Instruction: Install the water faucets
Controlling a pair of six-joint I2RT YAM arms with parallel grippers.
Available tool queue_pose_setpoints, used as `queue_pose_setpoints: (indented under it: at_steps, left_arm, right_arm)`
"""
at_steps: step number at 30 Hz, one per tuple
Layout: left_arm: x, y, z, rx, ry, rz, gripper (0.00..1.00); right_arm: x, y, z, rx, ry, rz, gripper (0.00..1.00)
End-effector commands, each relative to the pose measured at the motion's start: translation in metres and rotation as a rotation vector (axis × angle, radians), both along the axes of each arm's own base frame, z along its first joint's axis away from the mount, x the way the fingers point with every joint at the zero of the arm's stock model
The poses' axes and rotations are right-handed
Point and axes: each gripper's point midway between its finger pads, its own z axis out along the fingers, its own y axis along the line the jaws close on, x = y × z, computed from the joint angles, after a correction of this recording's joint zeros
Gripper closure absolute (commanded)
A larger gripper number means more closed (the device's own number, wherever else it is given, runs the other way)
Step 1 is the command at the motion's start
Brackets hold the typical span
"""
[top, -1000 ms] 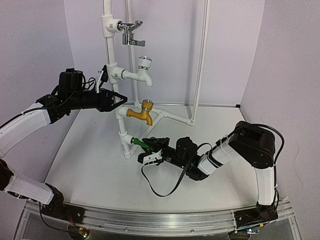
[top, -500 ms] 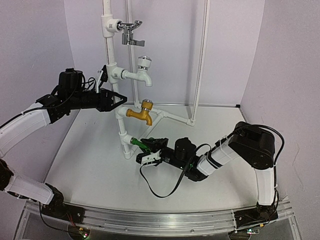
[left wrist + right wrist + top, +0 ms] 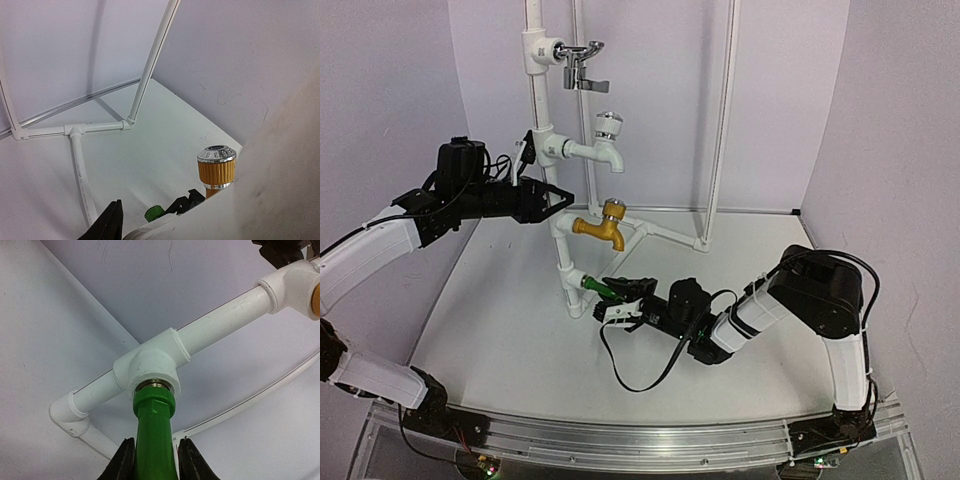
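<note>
Green tap (image 3: 154, 412) pinched in right hand (image 3: 156, 460), thread entering tee (image 3: 150, 365) just ahead. Tilted entry would cross-thread. Left hand (image 3: 563, 197) at pipe (image 3: 534, 90); grip unclear.

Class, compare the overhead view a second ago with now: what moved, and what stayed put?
The right arm swung slightly left, nudging its jaws, shut on the green tap, a little toward the pipe frame. Nothing was grasped or released. The left arm, its jaws on the frame, the brass tap and the white tap stayed put.
</note>
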Motion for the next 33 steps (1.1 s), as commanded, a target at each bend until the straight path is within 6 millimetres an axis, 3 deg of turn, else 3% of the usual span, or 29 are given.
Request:
queue_pose_setpoints:
  at_steps: [1, 24, 33]
  left_arm:
    - [-0.031, -0.009, -0.015, -0.031, 0.18, -0.098, 1.0]
    - [-0.029, -0.01, -0.021, -0.039, 0.198, -0.087, 1.0]
    - [-0.029, -0.01, -0.019, -0.052, 0.198, -0.086, 1.0]
  right_arm:
    - [-0.008, 0.013, 0.047, 0.131, -0.012, 0.053, 1.0]
    - [-0.011, 0.019, 0.078, 0.232, 0.299, 0.085, 1.0]
    - [-0.004, 0.022, 0.079, 0.357, 0.421, 0.081, 1.0]
